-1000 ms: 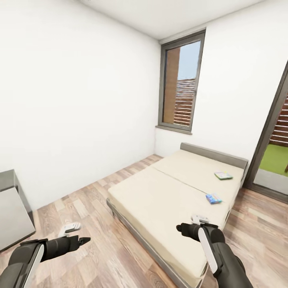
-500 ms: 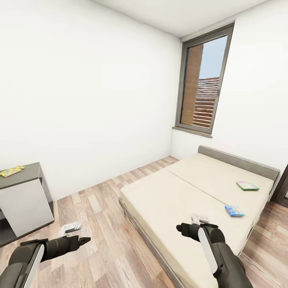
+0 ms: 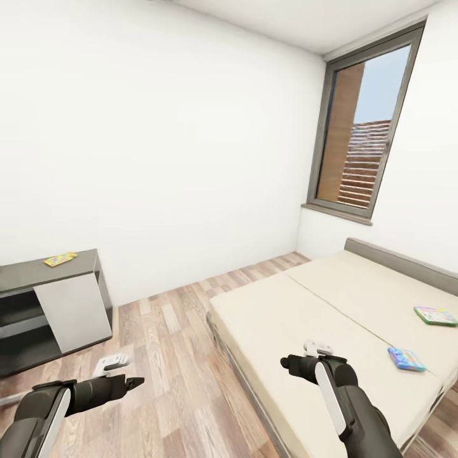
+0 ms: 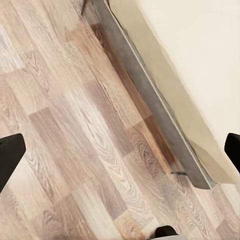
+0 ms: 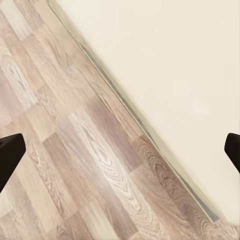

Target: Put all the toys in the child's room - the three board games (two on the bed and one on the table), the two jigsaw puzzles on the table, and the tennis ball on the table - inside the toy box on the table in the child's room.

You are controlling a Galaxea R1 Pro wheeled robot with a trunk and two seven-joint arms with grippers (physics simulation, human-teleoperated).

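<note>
Head view: left gripper (image 3: 127, 375) is hanging over the floor (image 3: 172, 356), right gripper (image 3: 305, 356) over the bed (image 3: 305, 305), both empty. Two games (image 3: 406, 359) are lying on the bed beyond and right of the right gripper. A puzzle (image 3: 60, 259) is sitting on the shelf (image 3: 38, 273) beyond the left gripper.

Left wrist: fingers (image 4: 10, 155) are spreading wide, holding nothing.

Right wrist: fingers (image 5: 9, 150) are wide apart too, bare.

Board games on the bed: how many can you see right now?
2. A green-edged board game lies near the bed's far right edge; a blue board game lies nearer the robot. The bed's right end is cropped, so others may be hidden.
</note>
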